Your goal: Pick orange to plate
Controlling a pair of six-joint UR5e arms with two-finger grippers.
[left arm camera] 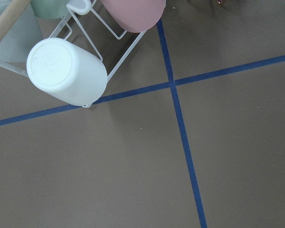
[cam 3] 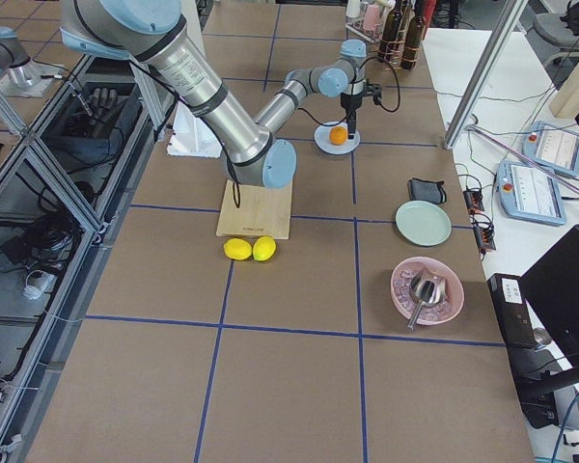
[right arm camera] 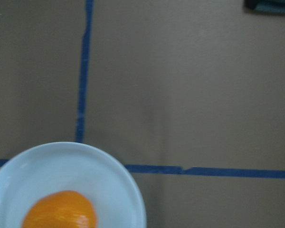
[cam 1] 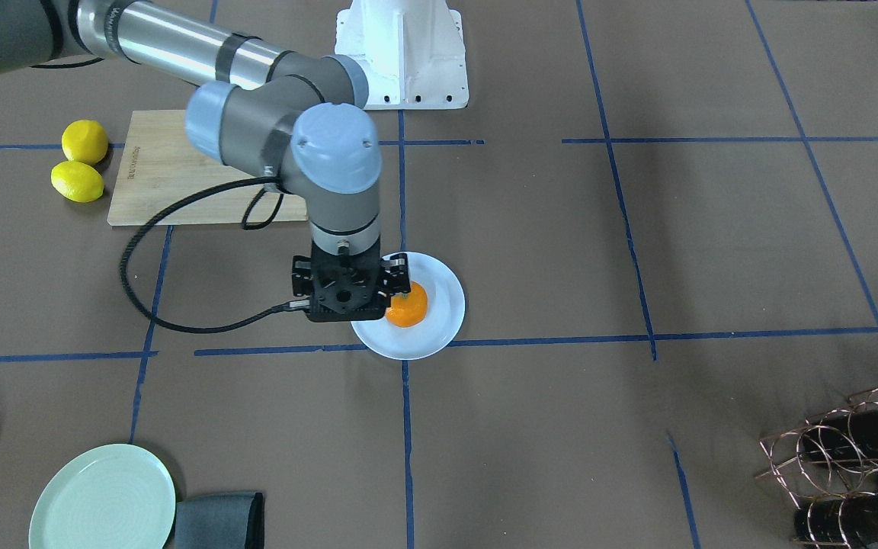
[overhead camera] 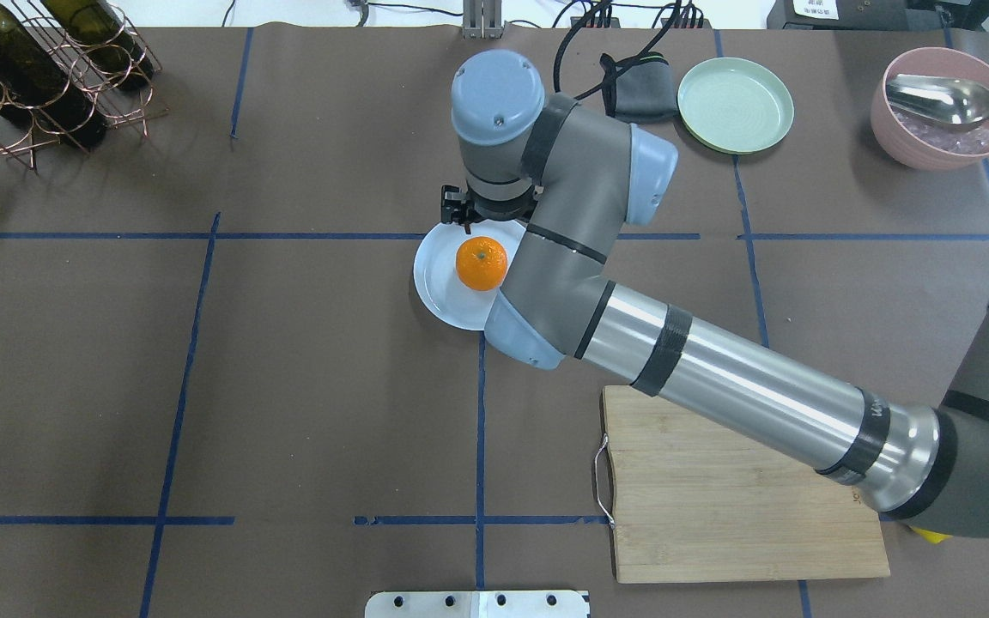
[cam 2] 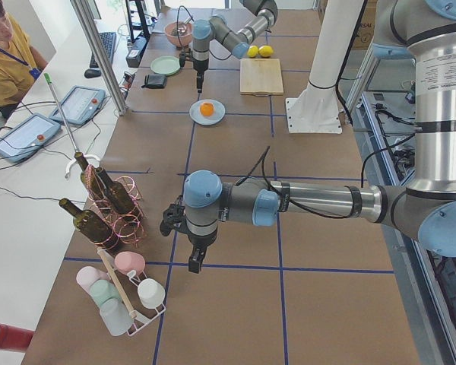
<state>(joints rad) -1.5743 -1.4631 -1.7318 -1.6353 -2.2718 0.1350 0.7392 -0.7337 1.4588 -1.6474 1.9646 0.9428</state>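
The orange (cam 1: 407, 305) sits on the white plate (cam 1: 448, 299) near the centre of the table, a little off the plate's middle. The right gripper (cam 1: 349, 290) hangs over the plate's edge just beside the fruit. From the side views it appears to hang clear of the orange, though it cannot be told whether the jaws are spread or pressed together.

The placing step looks complete. What is left, by this reading, is for the right arm to lift straight up and draw away without nudging the fruit or the plate.

The left gripper (cam 2: 193, 265) hangs over bare table far off, beside a cup rack (left arm camera: 66, 71); its jaws cannot be judged either.

Elsewhere, a pale green plate (overhead camera: 735, 105) lies empty. A pink bowl (overhead camera: 905, 142) holds a metal ladle (overhead camera: 941, 101) and what may be ice. Two lemons (cam 1: 84, 141) rest beside a wooden cutting board (cam 1: 180, 175).
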